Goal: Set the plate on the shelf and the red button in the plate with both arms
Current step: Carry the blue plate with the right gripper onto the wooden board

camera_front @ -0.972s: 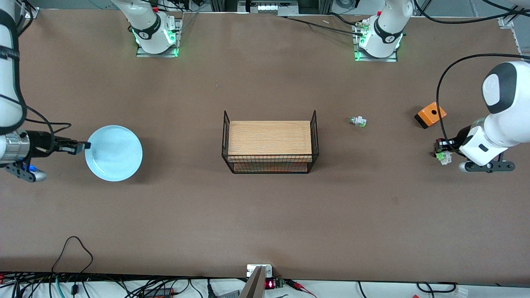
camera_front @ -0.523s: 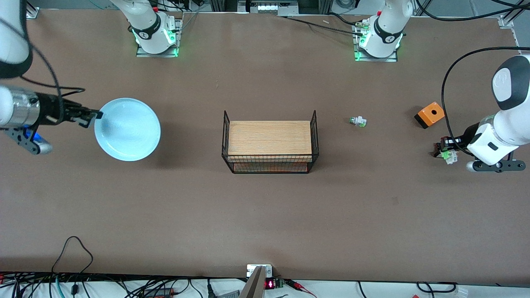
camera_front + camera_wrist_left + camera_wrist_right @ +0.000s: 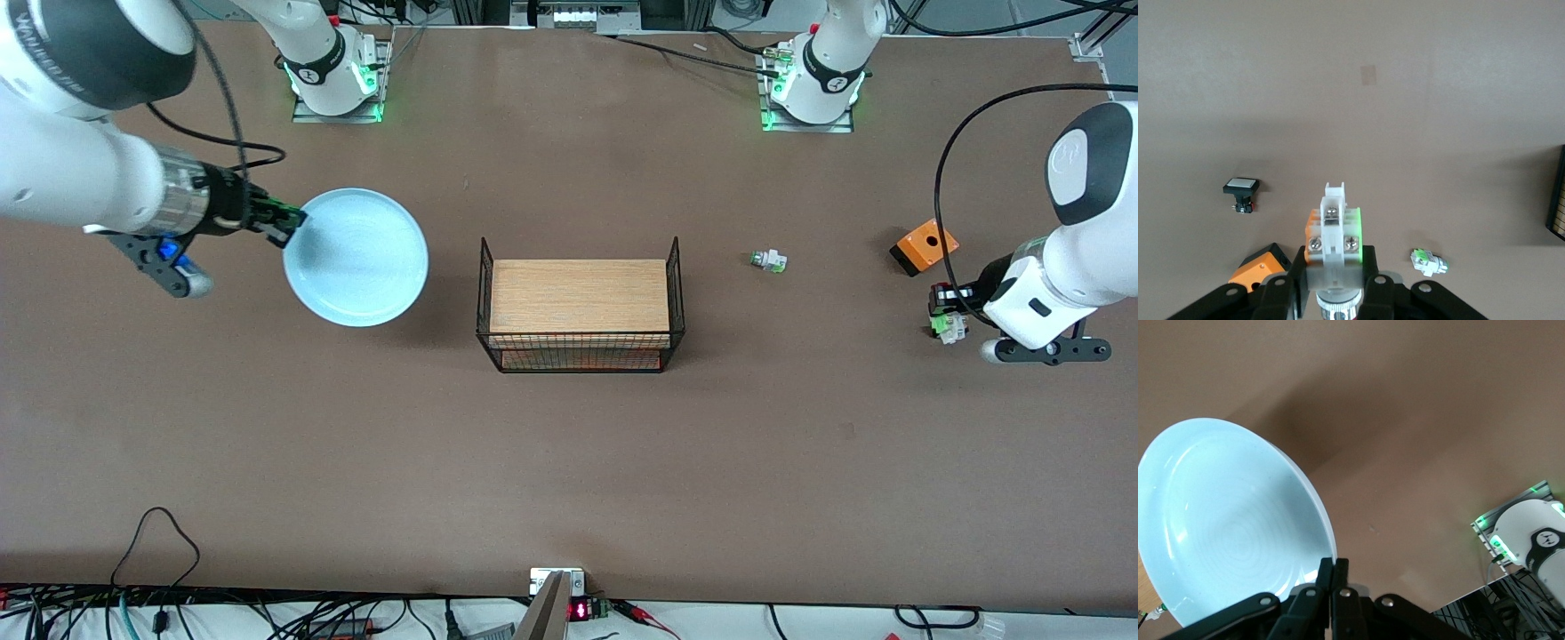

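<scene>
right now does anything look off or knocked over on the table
Only one thing: the small green-capped switch lies on its side on the table, between the wire rack and the orange box. The right gripper pinches the plate by its rim, and the left gripper holds the red button; nothing looks spilled or damaged.

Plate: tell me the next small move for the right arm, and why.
Probably carry the plate on toward the wire rack. The right hand is shut on the plate's rim and holds it in the air, short of the rack's wooden top. The left hand holds the red button.
</scene>
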